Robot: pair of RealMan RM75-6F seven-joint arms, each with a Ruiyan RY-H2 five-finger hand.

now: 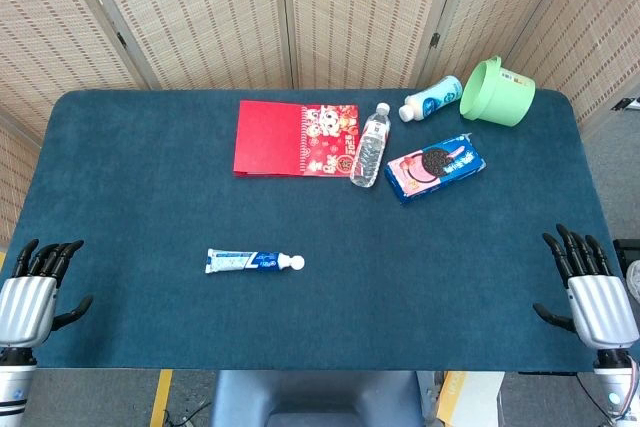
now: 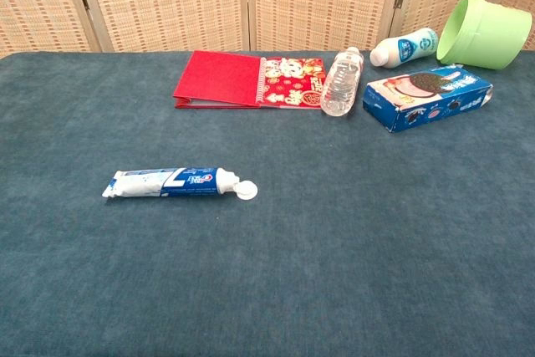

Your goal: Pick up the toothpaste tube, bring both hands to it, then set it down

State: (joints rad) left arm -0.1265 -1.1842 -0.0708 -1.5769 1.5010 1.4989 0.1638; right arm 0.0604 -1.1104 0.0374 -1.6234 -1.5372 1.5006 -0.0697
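**Blue tube untouched, both hands idle at the near corners**

Blue-and-white, the toothpaste tube lies flat on the dark teal tabletop, left of centre and toward the near edge, its white cap pointing right. Nothing touches it.

The left hand sits at the near left corner and the right hand at the near right corner. Each has its fingers spread and holds nothing. Both are well apart from the tube; the chest view shows neither.

Judging from this, no step of the task is done yet: the pick-up, the joining of both hands on the tube and the set-down all remain. The left hand is the nearer one.

Along the far edge lie a red booklet, a water bottle on its side, a cookie box, a small white bottle and a tipped green cup, all clear of the tube.
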